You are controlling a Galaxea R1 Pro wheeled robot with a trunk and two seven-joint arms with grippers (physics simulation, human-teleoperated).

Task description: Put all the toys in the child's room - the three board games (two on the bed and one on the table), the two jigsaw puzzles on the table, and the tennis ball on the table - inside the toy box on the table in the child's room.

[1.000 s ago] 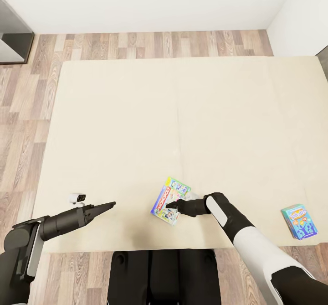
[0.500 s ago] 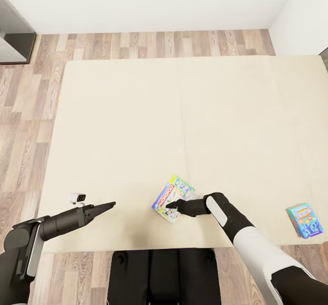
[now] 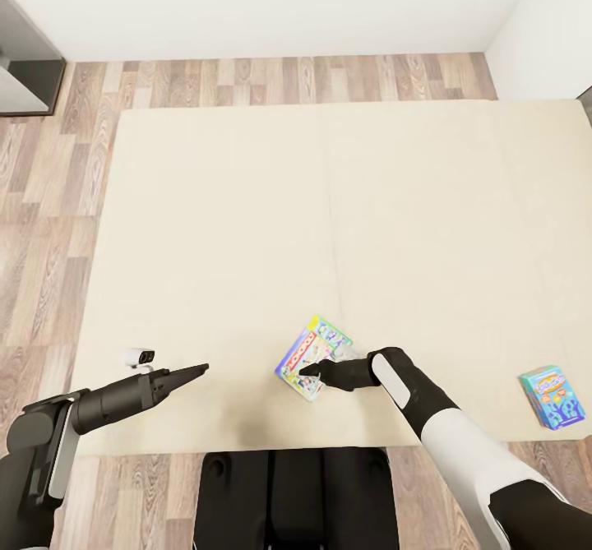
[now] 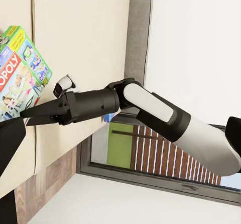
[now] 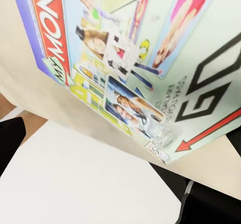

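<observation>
The right claw (image 3: 306, 367) rests on the green-edged board game (image 3: 312, 356) near the bed's (image 3: 247, 229) front edge; whether it grips, I cannot tell. The left claw (image 3: 201, 367) hangs wide open, empty. Next comes a firm pinch and lift.

Printed board game lid (image 5: 135, 58) close up, red banner lettering, cartoon figures, beige bed (image 5: 30, 91) beneath

Blue board game (image 3: 556, 398) print perhaps unreadable
</observation>
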